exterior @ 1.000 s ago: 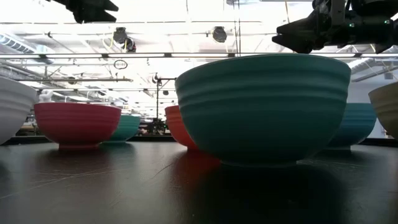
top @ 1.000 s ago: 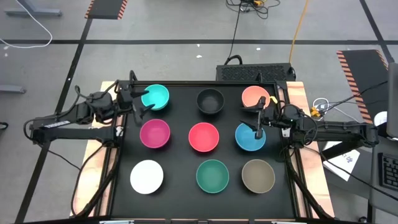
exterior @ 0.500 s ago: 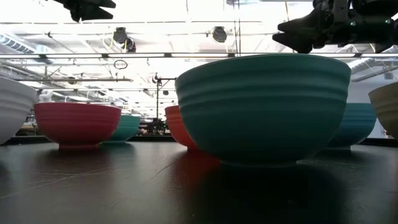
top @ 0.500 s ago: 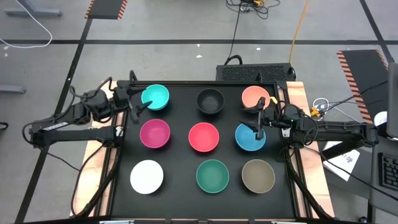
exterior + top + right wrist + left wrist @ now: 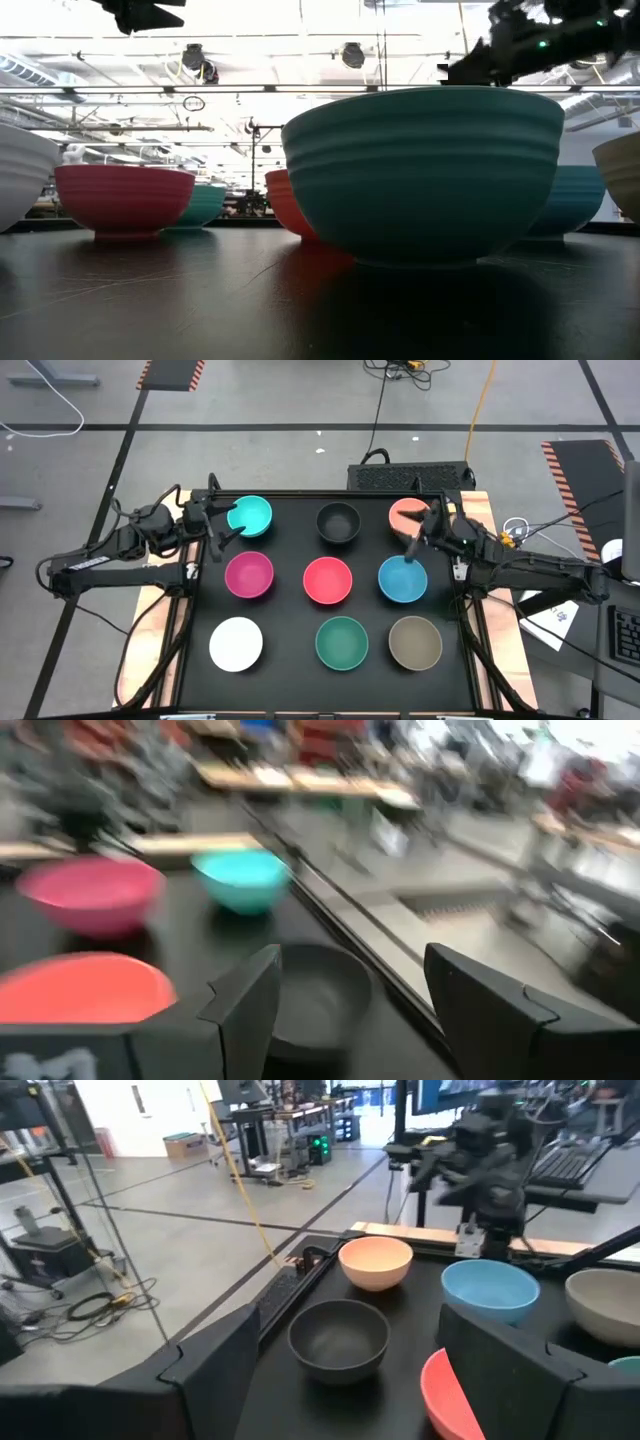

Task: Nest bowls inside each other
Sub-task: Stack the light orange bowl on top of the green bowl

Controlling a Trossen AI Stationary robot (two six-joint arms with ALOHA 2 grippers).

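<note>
Nine bowls stand apart in three rows on the black table top, each on its base. Far row: cyan [image 5: 250, 516], black [image 5: 338, 522], peach [image 5: 408, 515]. Middle row: magenta [image 5: 249, 574], red [image 5: 328, 580], blue [image 5: 403, 579]. Near row: white [image 5: 236, 643], green [image 5: 342, 642], taupe [image 5: 415, 642]. My left gripper [image 5: 224, 525] hangs open above the table, beside the cyan bowl on its left. My right gripper [image 5: 416, 536] hangs open in the air between the peach and blue bowls. Both point roughly level toward the black bowl [image 5: 338, 1338], and neither holds anything.
Wooden strips [image 5: 482, 520] run along the table's left and right sides under the arms. A dark box [image 5: 410, 476] sits just beyond the far edge. Narrow gaps of bare black top [image 5: 290, 610] lie between the bowls.
My right gripper has swung toward the table's far edge, from over the blue bowl's far rim to the gap by the peach bowl. It has risen a little and tipped up to level, still open. The bowls have not moved.
</note>
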